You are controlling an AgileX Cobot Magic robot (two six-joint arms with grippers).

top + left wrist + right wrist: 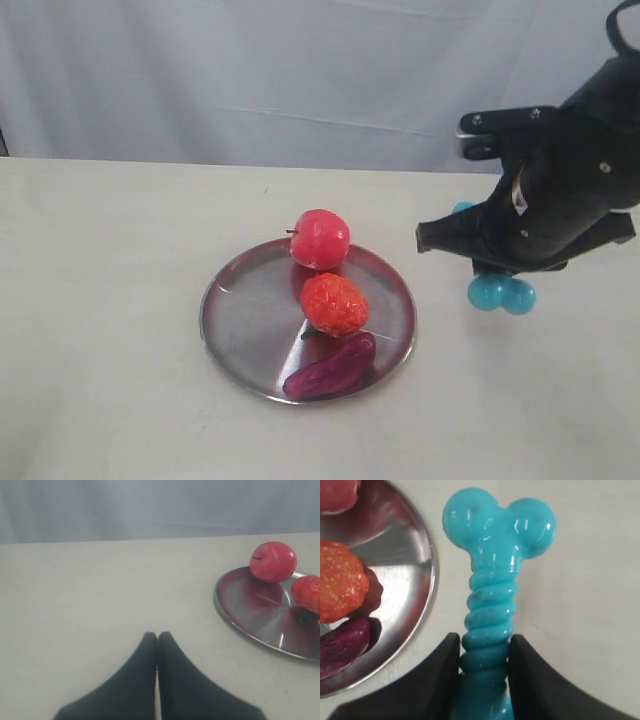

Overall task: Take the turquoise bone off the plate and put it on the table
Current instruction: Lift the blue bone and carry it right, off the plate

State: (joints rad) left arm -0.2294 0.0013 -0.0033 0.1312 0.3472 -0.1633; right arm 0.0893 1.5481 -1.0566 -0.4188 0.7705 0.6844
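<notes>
Red apple [320,239], orange-red strawberry [334,304] just beside it, purple oblong toy [330,367] near the strawberry, pale cloth backdrop [250,70] behind

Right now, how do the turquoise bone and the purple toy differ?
The turquoise bone is off the plate, clamped by the right gripper; the purple toy lies free on it. The bone is ribbed with knobbed ends; the purple toy is a plain oblong. Both look glossy.

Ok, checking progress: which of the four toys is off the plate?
The turquoise bone, clamped in the right gripper beside the plate; the apple, strawberry and purple toy lie on it.
</notes>
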